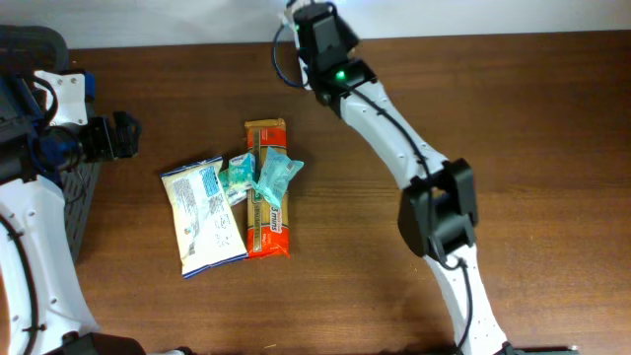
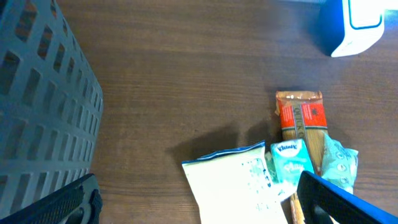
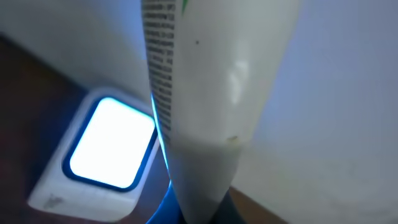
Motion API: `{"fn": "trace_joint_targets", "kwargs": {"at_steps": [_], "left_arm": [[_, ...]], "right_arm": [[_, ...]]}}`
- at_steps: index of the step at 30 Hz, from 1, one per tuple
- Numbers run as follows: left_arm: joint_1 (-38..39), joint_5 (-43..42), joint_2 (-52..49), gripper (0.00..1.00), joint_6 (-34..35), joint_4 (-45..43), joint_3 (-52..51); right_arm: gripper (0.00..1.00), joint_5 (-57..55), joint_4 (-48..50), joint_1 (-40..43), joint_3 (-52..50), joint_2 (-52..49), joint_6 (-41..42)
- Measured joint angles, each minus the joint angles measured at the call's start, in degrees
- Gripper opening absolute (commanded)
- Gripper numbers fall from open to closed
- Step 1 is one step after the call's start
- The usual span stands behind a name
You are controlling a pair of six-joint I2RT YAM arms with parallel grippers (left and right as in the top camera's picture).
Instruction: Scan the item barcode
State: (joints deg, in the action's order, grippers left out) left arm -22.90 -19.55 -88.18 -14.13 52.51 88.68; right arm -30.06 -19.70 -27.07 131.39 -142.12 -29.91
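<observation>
In the right wrist view my right gripper (image 3: pixel 202 214) is shut on the item, a white tube (image 3: pixel 211 93) that tapers down into the jaws. Fine print runs along the tube's left edge; I see no barcode. The tube stands upright just right of the white scanner (image 3: pixel 106 143), whose blue-rimmed window glows. From overhead the right gripper (image 1: pixel 308 22) is at the table's back edge. My left gripper (image 1: pixel 123 136) hangs open at the far left with nothing between its fingers (image 2: pixel 336 202); the scanner (image 2: pixel 351 25) shows at the top right of its wrist view.
A pile lies mid-table: a white and blue pouch (image 1: pixel 202 215), an orange-red bar pack (image 1: pixel 266 197) and two teal tissue packs (image 1: pixel 278 176). A dark grey lattice basket (image 2: pixel 37 93) stands at the left edge beside the left arm.
</observation>
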Motion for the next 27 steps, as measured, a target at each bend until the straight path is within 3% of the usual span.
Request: {"fn": "trace_joint_targets", "kwargs": {"at_steps": [3,7,16,19,21,23,25,27], "left_arm": [[0.0,0.0,0.0,0.99,0.0,0.0,0.0],[0.0,0.0,0.0,0.99,0.0,0.0,0.0],[0.0,0.0,0.0,0.99,0.0,0.0,0.0],[0.0,0.0,0.0,0.99,0.0,0.1,0.0],[0.0,0.0,0.0,0.99,0.0,0.0,0.0],[0.0,0.0,0.0,0.99,0.0,-0.1,0.0],[0.0,0.0,0.0,0.99,0.0,0.0,0.0],[0.0,0.0,0.0,0.99,0.0,0.0,0.0]], "right_arm": [[0.04,-5.1,-0.3,0.9,-0.1,-5.8,-1.6],[0.04,-7.0,-7.1,1.8,0.0,-6.2,-1.3],[0.04,-3.1,-14.8,-0.7,0.0,-3.5,7.7],[0.04,8.5,-28.6,-0.5,-0.2,10.0,19.5],[0.04,16.6,-39.5,0.8,0.3,24.2,28.5],[0.04,19.6,-55.0,7.4,0.9,37.7,33.8],[0.04,20.1,-64.0,15.3,1.7,39.8,36.7],[0.04,20.2,-68.7,25.1,-1.3,35.8,41.0]]}}
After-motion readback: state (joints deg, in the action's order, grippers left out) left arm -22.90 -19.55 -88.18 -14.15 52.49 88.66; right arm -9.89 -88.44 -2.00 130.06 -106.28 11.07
